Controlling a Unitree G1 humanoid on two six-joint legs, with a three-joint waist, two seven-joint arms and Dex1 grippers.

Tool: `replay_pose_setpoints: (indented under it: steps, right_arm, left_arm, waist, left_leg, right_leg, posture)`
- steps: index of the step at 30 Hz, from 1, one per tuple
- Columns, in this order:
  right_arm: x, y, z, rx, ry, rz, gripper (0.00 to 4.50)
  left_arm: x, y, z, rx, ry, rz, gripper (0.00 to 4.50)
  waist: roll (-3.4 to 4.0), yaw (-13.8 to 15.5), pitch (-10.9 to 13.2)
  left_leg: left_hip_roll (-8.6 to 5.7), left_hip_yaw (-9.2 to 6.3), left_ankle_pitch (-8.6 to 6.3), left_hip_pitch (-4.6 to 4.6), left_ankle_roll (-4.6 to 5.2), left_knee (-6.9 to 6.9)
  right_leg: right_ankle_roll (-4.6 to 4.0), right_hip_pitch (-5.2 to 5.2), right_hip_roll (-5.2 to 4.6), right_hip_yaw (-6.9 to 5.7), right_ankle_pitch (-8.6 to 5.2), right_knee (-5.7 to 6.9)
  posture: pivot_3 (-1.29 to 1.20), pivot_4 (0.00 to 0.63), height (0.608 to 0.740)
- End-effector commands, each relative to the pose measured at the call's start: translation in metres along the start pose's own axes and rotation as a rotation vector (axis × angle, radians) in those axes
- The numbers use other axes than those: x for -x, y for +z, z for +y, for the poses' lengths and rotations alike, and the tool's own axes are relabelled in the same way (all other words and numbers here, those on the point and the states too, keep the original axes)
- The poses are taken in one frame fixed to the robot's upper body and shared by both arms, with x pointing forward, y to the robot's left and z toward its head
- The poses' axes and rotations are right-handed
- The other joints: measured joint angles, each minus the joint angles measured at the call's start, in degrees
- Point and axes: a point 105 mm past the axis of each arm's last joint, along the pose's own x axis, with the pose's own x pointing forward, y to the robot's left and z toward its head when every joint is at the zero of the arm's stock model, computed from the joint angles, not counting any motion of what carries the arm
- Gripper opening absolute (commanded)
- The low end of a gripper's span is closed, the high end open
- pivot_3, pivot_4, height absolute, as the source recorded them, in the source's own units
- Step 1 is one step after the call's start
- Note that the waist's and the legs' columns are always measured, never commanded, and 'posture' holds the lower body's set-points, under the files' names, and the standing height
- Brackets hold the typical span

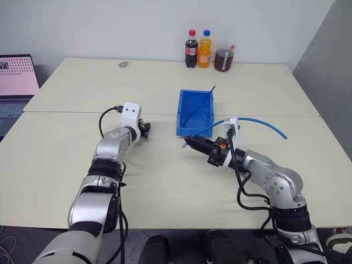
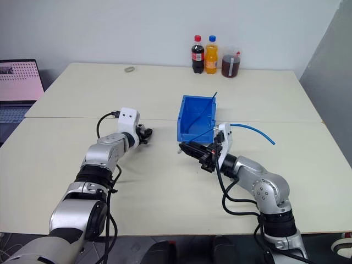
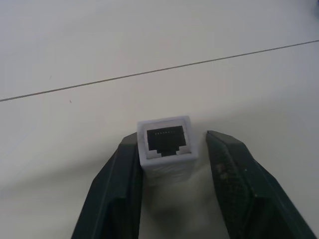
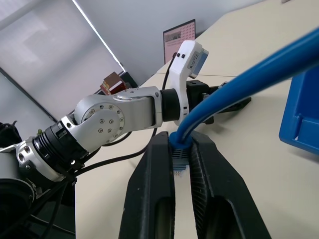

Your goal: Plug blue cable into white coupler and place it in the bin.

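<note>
Head views: the bin sits mid-table, open side up, long axis running away from the robot. The left gripper lies well to the bin's left, on the table. The right gripper hovers just before the bin's near lip, pointing left toward the other gripper. The blue cable arcs from it out to the bin's right. A darker blue strand leans across the bin's inside. Bottles stand at the far edge beyond the bin; a laptop is far left.

Left wrist view: the white coupler stands between the left fingers, socket facing the camera; one finger touches it, the other stands just apart, so no clamp yet.

Right wrist view: the right fingers are clenched on the cable's clear plug, whose contacts point away from the camera; the cable rises away past the bin.
</note>
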Motion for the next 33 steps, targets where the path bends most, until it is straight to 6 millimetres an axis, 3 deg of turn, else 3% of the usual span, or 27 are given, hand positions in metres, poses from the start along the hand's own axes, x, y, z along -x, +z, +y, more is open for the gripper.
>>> replay_pose_setpoints:
  steps: [1,3,6,10,13,16,19,22,26,33]
  right_arm:
    - [0.002,0.01,0.009,0.046,0.024,-0.036,0.13]
    - [0.002,0.01,0.009,0.047,0.023,-0.035,0.13]
    - [0.002,0.01,0.008,0.05,0.021,-0.034,0.13]
    - [0.008,0.01,0.009,0.057,0.019,-0.029,0.13]
    - [0.017,0.013,0.013,0.061,0.021,-0.029,0.13]
    - [0.029,0.01,0.021,0.11,0.036,0.007,0.13]
    - [0.036,0.002,0.024,0.168,0.032,0.066,0.13]
    - [0.039,-0.007,0.027,0.229,0.039,0.123,0.13]
    - [0.036,-0.022,0.029,0.341,0.054,0.187,0.13]
    - [0.015,-0.035,0.02,0.495,0.08,0.175,0.13]
  left_arm:
    - [0.002,0.001,0.009,-0.017,0.028,-0.01,1.11]
    - [0.002,0.0,0.009,-0.023,0.026,-0.011,0.79]
    - [0.007,-0.002,0.008,-0.063,-0.005,-0.029,0.8]
    - [0.026,-0.007,-0.011,-0.155,-0.167,-0.06,0.8]
    - [0.058,-0.015,-0.044,-0.304,-0.415,-0.06,0.8]
    - [0.107,-0.036,-0.08,-0.444,-0.752,0.024,0.8]
    - [0.128,-0.047,-0.091,-0.552,-0.891,0.086,0.8]
    - [0.134,-0.052,-0.099,-0.641,-0.972,0.115,0.8]
    - [0.126,-0.055,-0.106,-0.703,-0.999,0.129,0.8]
    - [0.118,-0.065,-0.111,-0.738,-1.032,0.153,0.8]
  waist:
    - [0.0,0.0,0.0]
    - [0.0,0.0,0.0]
    - [0.0,-0.1,0.0]
    - [0.01,-0.3,0.0]
    - [0.01,-0.2,0.0]
    - [0.01,-0.1,0.0]
    - [0.01,0.3,0.0]
    - [0.01,0.2,0.0]
    - [0.01,0.1,0.0]
    - [0.0,0.1,-0.1]
  left_leg:
    - [0.0,0.0,0.0,0.0,0.0,0.0]
    - [0.0,0.0,0.0,0.0,0.0,0.0]
    - [0.0,0.01,0.0,0.0,0.0,0.0]
    - [0.03,0.08,0.0,0.01,0.0,-0.03]
    - [0.07,0.07,0.0,-0.04,-0.03,-0.04]
    - [0.1,0.1,0.0,-0.2,-0.06,-0.04]
    - [0.02,-0.03,0.01,-0.29,-0.08,0.0]
    - [0.01,-0.05,0.03,-0.28,-0.03,0.04]
    - [0.0,0.0,0.07,-0.23,0.04,0.1]
    - [-0.01,0.03,0.07,-0.24,0.05,0.1]
  right_leg:
    - [0.0,0.0,0.0,0.0,0.0,0.0]
    - [0.0,0.0,0.0,0.0,0.0,0.0]
    - [0.0,0.0,0.0,0.01,0.0,-0.01]
    - [0.0,-0.03,0.0,0.07,0.0,-0.01]
    - [-0.01,-0.07,-0.07,0.05,0.0,-0.01]
    - [-0.03,-0.27,-0.1,0.12,0.01,-0.03]
    - [-0.03,-0.28,-0.19,0.14,-0.02,0.01]
    - [0.11,-0.27,-0.03,0.12,-0.1,-0.03]
    - [0.31,-0.26,0.05,0.08,-0.14,0.01]
    - [0.31,-0.27,0.08,0.08,-0.14,0.0]
  posture:
    - [0.0,0.15,0.74]
    - [0.0,0.15,0.74]
    - [0.0,0.15,0.74]
    - [0.0,0.15,0.74]
    - [0.0,0.15,0.74]
    - [0.0,0.15,0.74]
    - [0.0,0.15,0.74]
    - [0.0,0.15,0.74]
    - [0.0,0.15,0.74]
    - [0.0,0.15,0.74]
